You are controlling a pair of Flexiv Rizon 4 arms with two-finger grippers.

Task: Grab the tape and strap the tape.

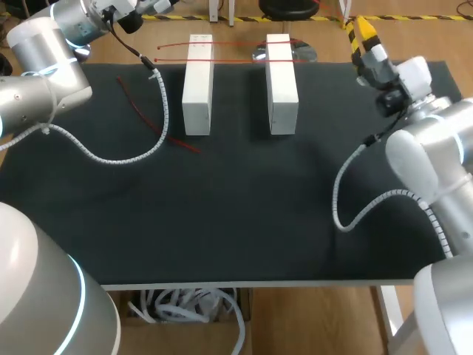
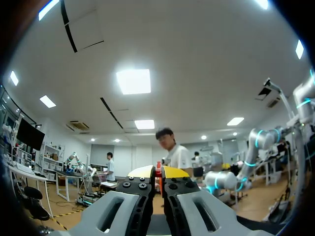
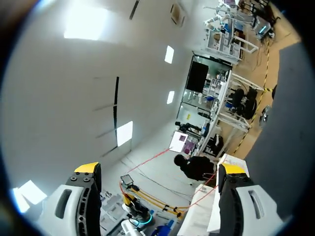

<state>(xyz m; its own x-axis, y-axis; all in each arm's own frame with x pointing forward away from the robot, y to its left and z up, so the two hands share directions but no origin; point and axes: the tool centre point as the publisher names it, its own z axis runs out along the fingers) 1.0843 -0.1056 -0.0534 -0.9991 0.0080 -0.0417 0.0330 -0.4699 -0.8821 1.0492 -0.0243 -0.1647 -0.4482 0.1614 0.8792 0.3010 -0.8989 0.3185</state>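
Tape runs in two thin red strands side by side over the tops of the two white blocks, which stand upright and apart at the far side of the black table. My left claw is raised at the far left corner, pointing out into the room; its yellow tips are pressed together, with a red sliver of the tape pinched between them. My right claw is held up off the table at the far right, beyond the right-hand block, its fingers spread wide with nothing between them; in its wrist view the red strands and a white block lie ahead of it. One loose dark red strip lies flat on the mat, left of the left-hand block
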